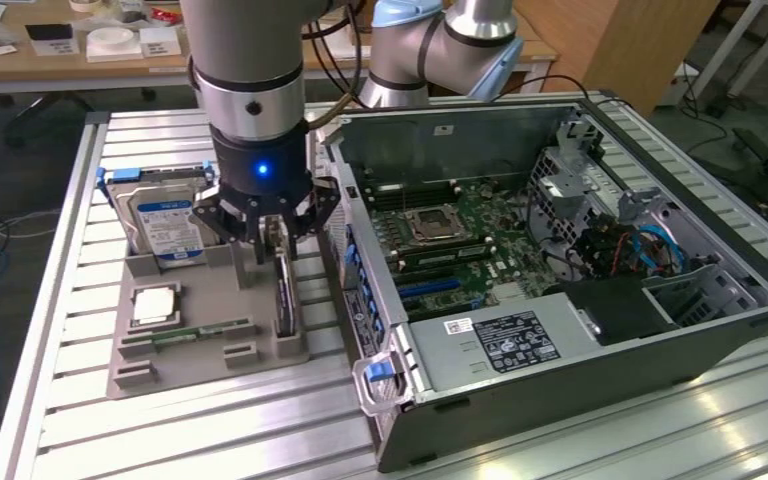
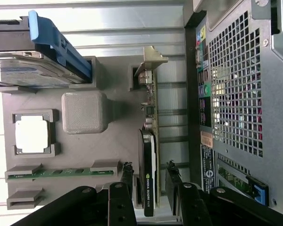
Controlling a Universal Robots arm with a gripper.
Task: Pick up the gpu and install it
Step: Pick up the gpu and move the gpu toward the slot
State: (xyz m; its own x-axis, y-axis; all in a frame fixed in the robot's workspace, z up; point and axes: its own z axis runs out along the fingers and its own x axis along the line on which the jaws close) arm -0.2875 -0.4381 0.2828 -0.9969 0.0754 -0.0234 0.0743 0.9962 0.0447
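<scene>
Tool (image 2: 149, 167) straddles gpu (image 2: 150, 127), jaws apart (upright in gray tray (image 2: 114, 96)).

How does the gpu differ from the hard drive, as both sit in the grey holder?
The gpu is a thin black card with a pale bracket; the hard drive is thicker, silver, with a blue-white label.
The gpu stands at the grey holder's edge nearest the computer case; the hard drive stands farther from it.
The open fingers straddle the gpu; the hard drive stands clear of them.
Both stand on edge in the grey holder.
</scene>
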